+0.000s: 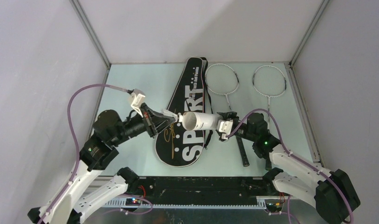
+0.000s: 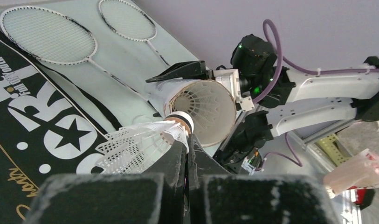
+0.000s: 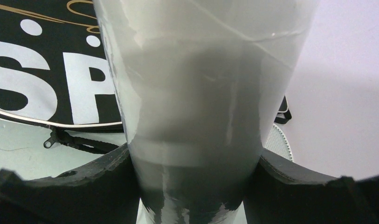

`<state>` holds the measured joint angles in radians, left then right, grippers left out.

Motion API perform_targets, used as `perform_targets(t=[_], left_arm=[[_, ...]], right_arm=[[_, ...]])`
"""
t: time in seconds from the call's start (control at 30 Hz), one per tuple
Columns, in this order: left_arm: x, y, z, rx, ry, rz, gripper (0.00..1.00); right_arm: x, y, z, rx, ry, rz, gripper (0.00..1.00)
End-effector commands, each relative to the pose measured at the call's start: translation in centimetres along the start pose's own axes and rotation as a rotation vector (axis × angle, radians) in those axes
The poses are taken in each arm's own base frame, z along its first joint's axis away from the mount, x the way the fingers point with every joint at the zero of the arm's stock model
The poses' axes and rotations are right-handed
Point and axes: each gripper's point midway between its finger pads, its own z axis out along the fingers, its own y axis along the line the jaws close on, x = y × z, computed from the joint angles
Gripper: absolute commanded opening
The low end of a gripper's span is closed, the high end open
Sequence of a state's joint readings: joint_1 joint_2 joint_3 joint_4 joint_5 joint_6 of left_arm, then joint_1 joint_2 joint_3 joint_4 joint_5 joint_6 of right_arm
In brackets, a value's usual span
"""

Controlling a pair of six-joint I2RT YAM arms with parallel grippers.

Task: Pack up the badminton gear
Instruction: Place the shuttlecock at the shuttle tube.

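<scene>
While the left claw, shut on the skirt of a shuttlecock, points the cork at the mouth of the white tube, nine o'clock of the right claw clamping that tube over the bag, slight misalignment could snag the rim and spill it.

rackets right of bag | shuttlecock left of tube

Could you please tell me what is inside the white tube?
One shuttlecock shows inside the tube, its open skirt facing the mouth. Whatever lies deeper behind it is covered. The left pincer holds another shuttlecock at the rim.
</scene>
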<state>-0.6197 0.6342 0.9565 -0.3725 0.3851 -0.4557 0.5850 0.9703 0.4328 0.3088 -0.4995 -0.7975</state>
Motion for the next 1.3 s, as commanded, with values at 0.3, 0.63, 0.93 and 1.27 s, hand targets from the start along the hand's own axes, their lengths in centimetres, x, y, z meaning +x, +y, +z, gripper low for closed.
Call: perform_targets(t=[0.3, 0.63, 0.93, 1.27], left_arm=[[1.0, -0.2, 3.5, -0.057, 0.102, 0.166, 0.00], [1.3, -1.5, 5.0, 0.002, 0.119, 0.174, 0.04], [1.0, -2.2, 4.5, 0.031, 0.110, 0.174, 0.56], [0.2, -3.3, 3.0, 0.075, 0.064, 0.178, 0.79]], right_arm=[[-2.9, -2.3, 0.0, 0.051, -0.063, -0.064, 0.30], [-3.7, -1.5, 0.2, 0.023, -0.086, -0.068, 0.30], [-3.7, -1.3, 0.2, 0.017, -0.087, -0.064, 0.30], [-3.4, -1.4, 0.1, 0.021, -0.078, -0.056, 0.30]])
